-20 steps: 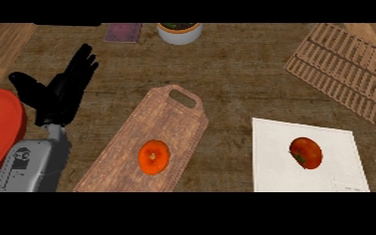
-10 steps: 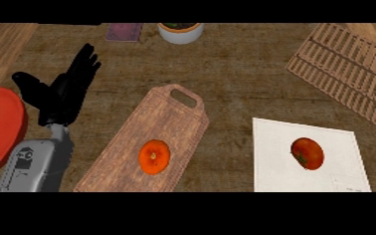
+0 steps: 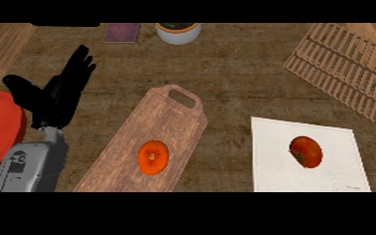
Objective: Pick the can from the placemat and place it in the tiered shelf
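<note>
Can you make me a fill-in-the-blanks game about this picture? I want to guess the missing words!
1. The orange fruit sits on the wooden ____ board.
2. The red can lies on the ____ placemat.
3. The left hand shows at the view's left with its fingers ____.
4. The slatted shelf is at the picture's upper ____.

Missing words: cutting; white; open; right

left hand (image 3: 57, 95): black | forearm (image 3: 31, 167): grey (small dark marking)
</note>
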`<control>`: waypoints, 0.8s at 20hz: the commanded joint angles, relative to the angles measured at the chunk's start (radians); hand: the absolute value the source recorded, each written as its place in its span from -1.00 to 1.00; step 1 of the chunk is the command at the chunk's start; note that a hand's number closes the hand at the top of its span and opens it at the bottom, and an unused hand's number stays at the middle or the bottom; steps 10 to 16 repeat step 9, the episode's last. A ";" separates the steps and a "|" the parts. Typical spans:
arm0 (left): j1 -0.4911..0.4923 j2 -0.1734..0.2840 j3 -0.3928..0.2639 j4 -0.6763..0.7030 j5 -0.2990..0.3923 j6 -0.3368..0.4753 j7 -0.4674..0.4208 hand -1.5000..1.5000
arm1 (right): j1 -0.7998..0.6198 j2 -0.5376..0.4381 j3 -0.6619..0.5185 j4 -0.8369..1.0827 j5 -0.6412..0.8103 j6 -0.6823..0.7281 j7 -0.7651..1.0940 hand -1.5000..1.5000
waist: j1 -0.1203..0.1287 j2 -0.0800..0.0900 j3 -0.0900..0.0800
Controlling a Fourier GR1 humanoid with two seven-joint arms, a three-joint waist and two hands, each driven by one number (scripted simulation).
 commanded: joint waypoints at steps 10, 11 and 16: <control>0.021 0.004 0.021 -0.022 0.013 0.009 0.011 0.00 | 0.117 -0.029 -0.012 -0.113 -0.034 0.199 -0.224 -1.00 | -0.037 -0.011 0.007; 0.021 0.004 0.021 -0.022 0.013 0.009 0.011 0.00 | 0.117 -0.029 -0.012 -0.113 -0.034 0.199 -0.224 -1.00 | -0.037 -0.011 0.007; 0.021 0.004 0.021 -0.022 0.013 0.009 0.011 0.00 | 0.117 -0.029 -0.012 -0.113 -0.034 0.199 -0.224 -1.00 | -0.037 -0.011 0.007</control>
